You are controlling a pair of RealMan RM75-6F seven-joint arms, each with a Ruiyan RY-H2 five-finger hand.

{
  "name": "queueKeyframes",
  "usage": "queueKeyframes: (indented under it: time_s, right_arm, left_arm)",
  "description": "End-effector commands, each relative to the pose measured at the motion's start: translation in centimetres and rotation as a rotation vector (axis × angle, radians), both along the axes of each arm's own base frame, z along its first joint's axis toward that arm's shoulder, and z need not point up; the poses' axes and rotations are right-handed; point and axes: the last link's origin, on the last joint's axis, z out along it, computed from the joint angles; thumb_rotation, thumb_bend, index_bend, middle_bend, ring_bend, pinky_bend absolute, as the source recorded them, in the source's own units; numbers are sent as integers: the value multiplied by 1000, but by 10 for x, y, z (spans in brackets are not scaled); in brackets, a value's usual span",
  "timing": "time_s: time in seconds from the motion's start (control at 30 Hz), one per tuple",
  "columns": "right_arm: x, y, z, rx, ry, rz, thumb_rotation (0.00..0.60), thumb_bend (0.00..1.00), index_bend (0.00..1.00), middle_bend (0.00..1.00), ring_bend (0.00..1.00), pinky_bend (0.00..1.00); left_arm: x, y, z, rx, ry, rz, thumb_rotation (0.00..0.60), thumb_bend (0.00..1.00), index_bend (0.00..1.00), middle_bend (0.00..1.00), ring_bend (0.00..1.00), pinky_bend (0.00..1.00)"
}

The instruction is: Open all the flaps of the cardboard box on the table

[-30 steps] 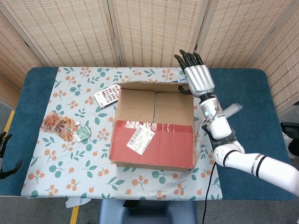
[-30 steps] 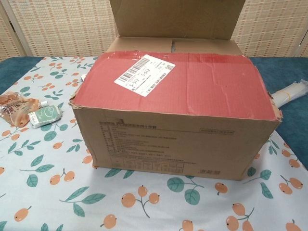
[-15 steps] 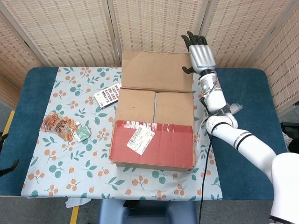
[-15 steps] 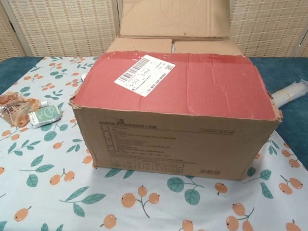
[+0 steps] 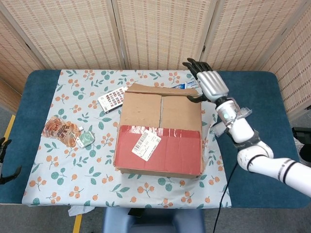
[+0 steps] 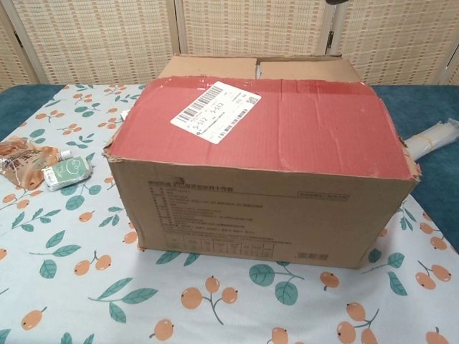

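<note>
The cardboard box [image 5: 160, 133] stands mid-table on the flowered cloth [image 5: 73, 165]. Its near flap [image 5: 158, 148], covered in red tape with a white label [image 6: 215, 111], lies closed over the near half. Two inner flaps [image 5: 161, 109] lie flat beside each other behind it. The far flap [image 5: 160, 89] shows only as a narrow strip bent outward along the far edge. My right hand [image 5: 208, 85] hovers at the box's far right corner with fingers stretched, thumb against the flap's end, holding nothing. My left hand [image 5: 6, 160] peeks in at the left edge, off the table, fingers apart.
A card of coloured samples [image 5: 112, 99] lies at the box's far left corner. A snack packet [image 5: 60, 130] and a green pouch [image 5: 86, 139] lie to the left. A tube [image 5: 187, 86] sits behind the box, a clear wrapped roll [image 6: 434, 136] to its right. Woven screens stand behind.
The far flap, standing tall half a second ago, has dropped outward to a thin strip and left the chest view. My right hand came down and nearer with it.
</note>
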Motion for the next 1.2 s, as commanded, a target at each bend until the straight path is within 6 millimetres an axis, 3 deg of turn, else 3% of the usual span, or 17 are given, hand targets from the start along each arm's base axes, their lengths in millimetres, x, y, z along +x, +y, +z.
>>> queueKeyframes:
  time_s: [0.03, 0.17, 0.3, 0.4, 0.7, 0.8, 1.2]
  right_arm:
    - [-24, 42, 17, 31, -81, 15, 600, 301, 0, 0, 0, 0]
    - [-40, 68, 10, 135, -288, -5, 600, 301, 0, 0, 5, 0]
    - [-53, 81, 2, 225, -582, -35, 600, 301, 7, 0, 91, 0]
    - [-62, 86, -1, 305, -685, -58, 600, 301, 28, 0, 107, 0]
    - [-78, 94, -3, 470, -795, -152, 600, 301, 35, 0, 97, 6]
    - [-80, 94, -7, 521, -817, -198, 600, 301, 35, 0, 108, 66]
    - [-76, 77, -12, 604, -677, -267, 600, 302, 42, 46, 186, 102]
  left_arm:
    - [0, 2, -3, -9, 14, 6, 600, 405, 0, 0, 0, 0]
    - [0, 3, -6, -11, 29, 15, 600, 406, 0, 0, 0, 0]
    - [0, 5, -8, -14, 40, 26, 600, 406, 0, 0, 0, 0]
    - [-1, 7, -10, -21, 49, 33, 600, 406, 0, 0, 0, 0]
    - [-1, 10, -13, -30, 65, 43, 600, 405, 0, 0, 0, 0]
    - [-1, 10, -14, -33, 68, 42, 600, 405, 0, 0, 0, 0]
    - [-1, 11, -15, -37, 64, 39, 600, 406, 0, 0, 0, 0]
